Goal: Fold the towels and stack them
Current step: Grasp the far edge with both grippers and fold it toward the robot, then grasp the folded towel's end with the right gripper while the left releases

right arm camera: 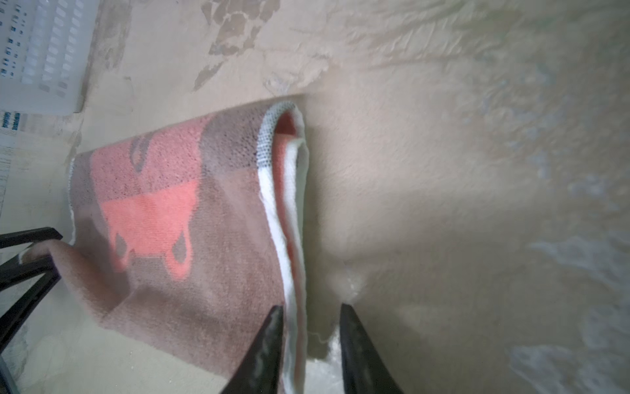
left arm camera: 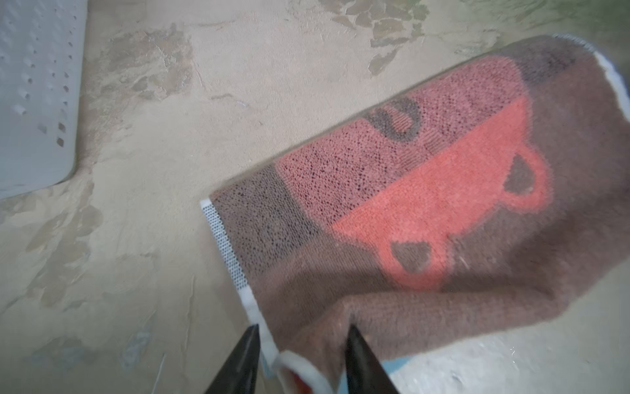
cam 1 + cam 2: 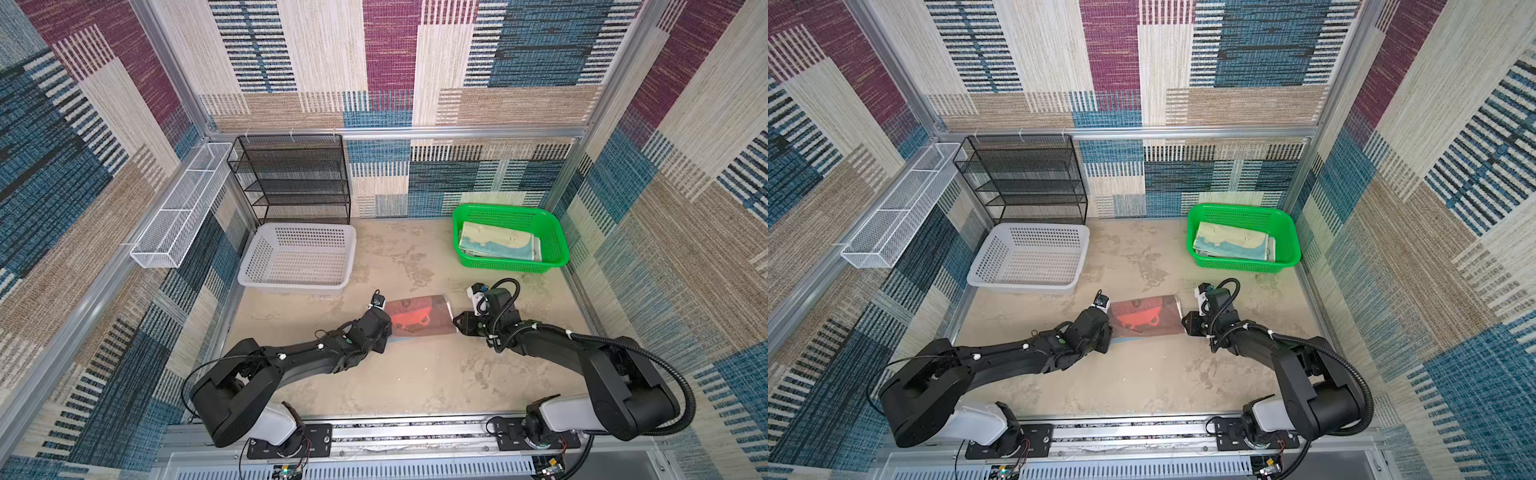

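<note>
— Woven patchwork walls [image 3: 374, 62] on three sides, mottled beige bench [image 3: 415, 374] below. What's the count from the top views?

— Two baskets. White basket [image 3: 262, 257] at left. Green basket [image 3: 509, 266] at back right, holding a folded stack [image 3: 498, 245] with teal-and-cream on top; the layers under it can't be counted. One black rack [image 3: 295, 183] against the back wall. One wire tray [image 3: 183, 208] on the left wall. One towel [image 3: 419, 318] on the bench at mid-front, brown with a red figure, folded. It lies between two claws.

— Do the wrist views add anything?

— Left wrist: left claw [image 2: 303, 336] has its jaws parted, with the towel's near corner humped up between them. A corner of the white basket shows too. Right wrist: right claw [image 1: 310, 314] has its jaws parted astride the towel's layered edge, with a bare gap to one finger. The white hem and red inner face show there; the red doesn't read from above. It also catches the left claw's fingers [image 1: 30, 235] at the far corner, cloth ridged up to them.

— What do the wrist views miss?

— Green basket, stack, rack and tray show in the top views only.
</note>
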Controlling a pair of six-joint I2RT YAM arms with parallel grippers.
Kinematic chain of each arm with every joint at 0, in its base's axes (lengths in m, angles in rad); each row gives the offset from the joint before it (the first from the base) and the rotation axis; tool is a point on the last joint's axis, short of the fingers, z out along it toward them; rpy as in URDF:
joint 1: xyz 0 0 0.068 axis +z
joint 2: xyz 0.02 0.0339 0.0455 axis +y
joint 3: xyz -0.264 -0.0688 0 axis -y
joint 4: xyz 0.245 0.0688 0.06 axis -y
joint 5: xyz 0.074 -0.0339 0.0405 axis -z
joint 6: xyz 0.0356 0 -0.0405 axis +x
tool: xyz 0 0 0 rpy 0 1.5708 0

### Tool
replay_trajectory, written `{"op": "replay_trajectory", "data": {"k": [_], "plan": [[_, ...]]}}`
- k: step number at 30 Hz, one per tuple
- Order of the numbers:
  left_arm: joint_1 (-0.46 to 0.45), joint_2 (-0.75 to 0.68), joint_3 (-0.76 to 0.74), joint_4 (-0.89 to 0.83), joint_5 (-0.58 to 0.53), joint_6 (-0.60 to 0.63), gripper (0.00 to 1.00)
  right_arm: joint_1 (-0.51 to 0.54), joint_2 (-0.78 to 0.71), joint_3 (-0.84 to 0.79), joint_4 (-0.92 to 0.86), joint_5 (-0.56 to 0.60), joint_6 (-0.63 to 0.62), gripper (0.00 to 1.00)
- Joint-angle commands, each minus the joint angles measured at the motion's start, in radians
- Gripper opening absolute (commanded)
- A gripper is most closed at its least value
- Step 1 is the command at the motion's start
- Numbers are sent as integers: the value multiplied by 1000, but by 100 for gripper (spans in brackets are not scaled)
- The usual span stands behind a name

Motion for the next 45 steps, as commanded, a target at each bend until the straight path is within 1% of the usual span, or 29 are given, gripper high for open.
{"op": "replay_trajectory", "data": {"k": [1,3,5,8,10,16,19,21,24,27,31,34,36,39,42,45], "plan": [[-18,-79,-15,1,-67,-15,52,0,-40,21,-22,44,11,46],[-21,-145,-17,-31,-83,-12,52,0,-62,34,-29,48,-1,56],[-22,-197,-13,-51,-91,-11,53,-1,-62,50,-28,35,-19,63],[-23,-252,-9,-55,-87,-20,55,-2,-27,82,-28,20,-43,66],[-23,-256,3,-57,-75,-27,55,-3,8,103,-29,13,-56,67],[-26,-136,19,-28,24,-63,54,-5,119,146,-11,-54,-86,68],[-27,-75,-8,35,77,-86,54,-5,165,160,-7,-69,-100,68],[-28,-34,-41,96,92,-99,54,-6,190,167,-4,-76,-105,68],[-27,20,-68,144,109,-111,54,-5,222,171,12,-99,-108,67],[-25,66,-70,157,122,-112,54,-5,257,174,27,-120,-111,61],[-25,105,-64,153,125,-107,54,-3,316,188,52,-175,-111,48],[-23,117,-71,163,118,-113,54,3,356,202,69,-192,-106,39],[-20,118,-76,174,115,-118,54,12,380,215,77,-205,-105,31],[-15,116,-78,176,110,-117,54,21,403,247,87,-221,-105,14],[-11,101,-72,163,99,-117,58,23,405,300,70,-213,-114,0],[-9,77,-71,150,73,-118,67,21,403,386,7,-160,-142,0]]}}
